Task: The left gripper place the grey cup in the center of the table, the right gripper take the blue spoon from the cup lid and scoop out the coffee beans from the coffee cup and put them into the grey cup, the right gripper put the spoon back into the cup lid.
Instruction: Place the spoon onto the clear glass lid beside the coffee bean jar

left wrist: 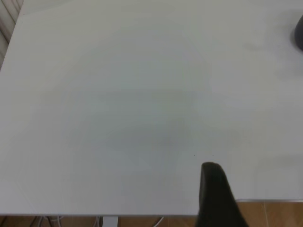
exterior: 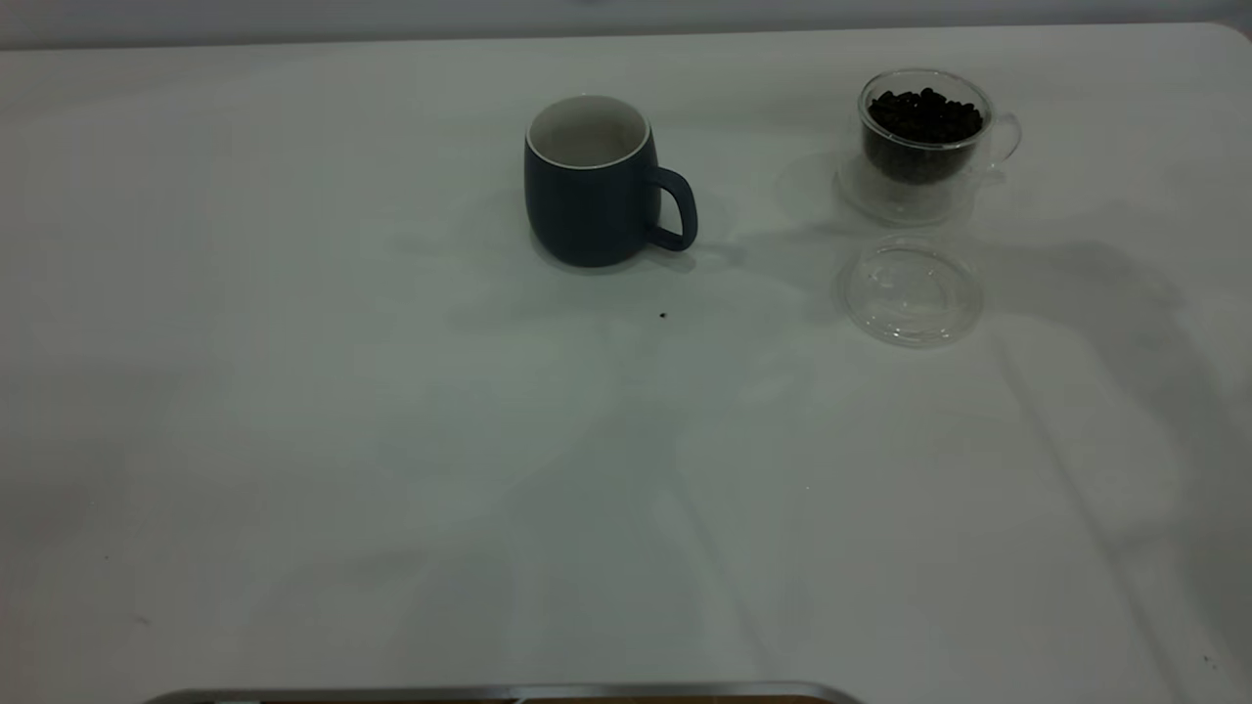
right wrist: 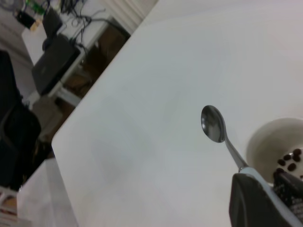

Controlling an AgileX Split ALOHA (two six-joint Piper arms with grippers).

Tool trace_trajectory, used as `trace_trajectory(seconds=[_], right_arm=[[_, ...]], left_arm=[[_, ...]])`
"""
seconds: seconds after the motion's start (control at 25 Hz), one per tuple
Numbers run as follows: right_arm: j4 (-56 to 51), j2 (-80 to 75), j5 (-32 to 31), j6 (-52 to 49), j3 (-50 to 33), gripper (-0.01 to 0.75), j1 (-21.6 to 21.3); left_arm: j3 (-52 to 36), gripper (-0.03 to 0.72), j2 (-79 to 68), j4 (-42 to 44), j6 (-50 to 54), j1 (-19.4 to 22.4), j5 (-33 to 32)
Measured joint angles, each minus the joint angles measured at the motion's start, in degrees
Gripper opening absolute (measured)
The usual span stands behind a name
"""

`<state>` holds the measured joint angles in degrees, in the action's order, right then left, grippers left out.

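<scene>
White table (exterior: 293, 391) wide and bare on the left. Grey cup (exterior: 591, 186) upright near centre, a few beans inside in the right wrist view. Coffee cup (exterior: 924, 137) of coffee beans (exterior: 924, 117) far right; cup lid (exterior: 912, 291) just nearer, vacant. Right gripper (right wrist: 258, 196) clamped on blue spoon (right wrist: 215, 127), bowl emptied. Probably returning: keep level, lower gently into lid. Left gripper (left wrist: 215, 198): jaws open.
</scene>
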<state>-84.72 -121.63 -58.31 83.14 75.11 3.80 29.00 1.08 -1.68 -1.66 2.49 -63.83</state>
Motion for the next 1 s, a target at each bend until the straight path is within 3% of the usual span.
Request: trace_trajectory(seconds=[0.32, 0.52, 1.0], right_arm=[[-2.6, 0.3, -1.4, 3.2, -17.7, 0.102, -11.1], [-5.3, -3.6, -0.6, 5.5, -20.8, 0.102, -16.5], [-7.7, -14.4, 0.5, 5.8, -20.8, 0.102, -19.3]], left_arm=[[0.0, 0.507, 0.0, 0.0, 0.0, 0.0, 0.0], [0.0, 0.507, 0.0, 0.0, 0.0, 0.0, 0.0], [0.0, 0.507, 0.0, 0.0, -0.1, 0.0, 0.0]])
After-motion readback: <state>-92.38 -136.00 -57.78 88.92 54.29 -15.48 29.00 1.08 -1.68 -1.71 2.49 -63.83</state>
